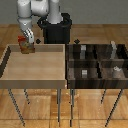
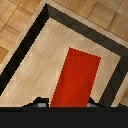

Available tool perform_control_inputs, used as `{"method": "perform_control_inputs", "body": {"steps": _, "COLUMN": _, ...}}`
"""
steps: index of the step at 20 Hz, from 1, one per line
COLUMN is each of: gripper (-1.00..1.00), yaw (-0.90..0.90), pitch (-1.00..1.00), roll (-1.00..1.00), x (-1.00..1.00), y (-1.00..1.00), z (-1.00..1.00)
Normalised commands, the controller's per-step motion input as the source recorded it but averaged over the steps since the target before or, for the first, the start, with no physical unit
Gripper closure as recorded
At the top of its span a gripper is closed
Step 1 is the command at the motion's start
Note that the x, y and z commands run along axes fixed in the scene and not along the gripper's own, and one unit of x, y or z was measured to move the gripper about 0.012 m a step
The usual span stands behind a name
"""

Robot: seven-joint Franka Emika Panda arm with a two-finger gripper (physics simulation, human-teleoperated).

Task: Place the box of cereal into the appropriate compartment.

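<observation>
One box of cereal (image 1: 23,45) is held up above the light wooden tray (image 1: 30,70), on the exterior view's left. My claw (image 1: 27,42) is clenched on it. The dark compartmented tray (image 1: 97,62) beside it holds small grey blocks (image 1: 85,73).

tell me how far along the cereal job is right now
About midway. Done: the arm has reached the cereal box, which is lifted above the light wooden tray on the exterior view's left. In hand: the pincer is raised with the box in it; the wrist view shows its red top between the fingertips. Left: carrying it to the dark compartment tray.
</observation>
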Motion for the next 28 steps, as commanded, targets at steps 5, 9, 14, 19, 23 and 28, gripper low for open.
{"method": "perform_control_inputs", "body": {"steps": 5, "gripper": 1.0, "yaw": 0.0, "pitch": 0.0, "roll": 0.0, "x": -1.0, "y": 0.0, "z": 0.0}}
{"method": "perform_control_inputs", "body": {"steps": 9, "gripper": 1.0, "yaw": 0.0, "pitch": 0.0, "roll": 0.0, "x": -0.25, "y": 0.3, "z": 0.0}}
{"method": "perform_control_inputs", "body": {"steps": 14, "gripper": 1.0, "yaw": 0.0, "pitch": 0.0, "roll": 0.0, "x": 0.0, "y": 1.0, "z": 0.0}}
{"method": "perform_control_inputs", "body": {"steps": 19, "gripper": 1.0, "yaw": 0.0, "pitch": 0.0, "roll": 0.0, "x": 0.0, "y": 1.0, "z": 0.0}}
{"method": "perform_control_inputs", "body": {"steps": 23, "gripper": 1.0, "yaw": 0.0, "pitch": 0.0, "roll": 0.0, "x": 0.0, "y": 1.0, "z": 0.0}}
{"method": "perform_control_inputs", "body": {"steps": 28, "gripper": 1.0, "yaw": 0.0, "pitch": 0.0, "roll": 0.0, "x": 0.0, "y": 1.0, "z": 0.0}}
